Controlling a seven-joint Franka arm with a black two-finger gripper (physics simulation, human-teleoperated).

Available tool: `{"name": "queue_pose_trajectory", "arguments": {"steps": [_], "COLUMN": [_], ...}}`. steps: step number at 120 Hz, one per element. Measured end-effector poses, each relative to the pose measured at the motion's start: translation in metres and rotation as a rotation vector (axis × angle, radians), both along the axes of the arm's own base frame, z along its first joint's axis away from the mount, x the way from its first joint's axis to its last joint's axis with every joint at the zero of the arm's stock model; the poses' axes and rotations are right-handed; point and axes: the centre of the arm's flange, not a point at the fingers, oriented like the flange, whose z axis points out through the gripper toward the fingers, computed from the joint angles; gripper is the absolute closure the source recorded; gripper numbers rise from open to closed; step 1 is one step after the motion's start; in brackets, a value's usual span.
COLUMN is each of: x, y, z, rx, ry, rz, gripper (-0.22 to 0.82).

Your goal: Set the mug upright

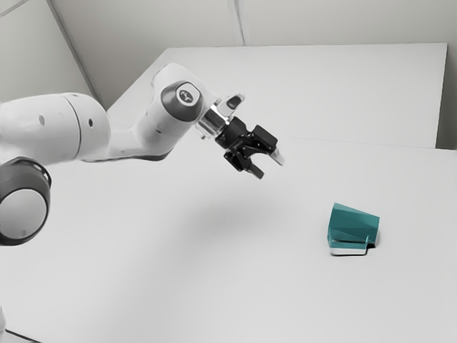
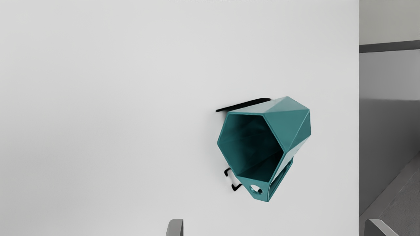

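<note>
My gripper (image 1: pixel 268 166) is up in the air above the table in the exterior view, its fingers spread with nothing between them. Lower down and toward the exterior view's right, the teal faceted mug (image 1: pixel 353 225) lies on its side on the table, well apart from the gripper. In the wrist view the mug (image 2: pixel 290 127) shows its dark six-sided mouth, with the pierced handle beside it. The wide-set fingertips of the gripper (image 2: pixel 274 227) appear at that view's bottom edge, not touching the mug.
The white table (image 1: pixel 214 264) extends under the arm and the mug. One straight table edge (image 2: pixel 356 65) runs past the mug in the wrist view, with grey floor and wall beyond it. Thin black marks lie on the surface beside the mug.
</note>
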Motion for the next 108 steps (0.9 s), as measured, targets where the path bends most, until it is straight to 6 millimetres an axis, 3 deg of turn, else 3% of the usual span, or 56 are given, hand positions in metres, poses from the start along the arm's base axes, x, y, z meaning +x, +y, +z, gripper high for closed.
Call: {"name": "queue_pose_trajectory", "arguments": {"steps": [18, 26, 49, 72, 101, 108], "x": [0.0, 0.002, -0.013, -0.015, -0.025, -0.026], "y": [-0.036, -0.046, -0.102, -0.113, -0.135, -0.139], "z": [-0.046, -0.051, -0.069, -0.109, -0.124, -0.126], "rx": [-0.053, -0.073, -0.159, -0.228, -0.298, -0.31], "ry": [0.054, 0.054, 0.075, 0.138, 0.174, 0.179], "rz": [0.005, 0.01, 0.025, 0.103, 0.14, 0.144], "gripper": [0.0, 0.0, 0.0, 0.0, 0.0, 0.06]}}
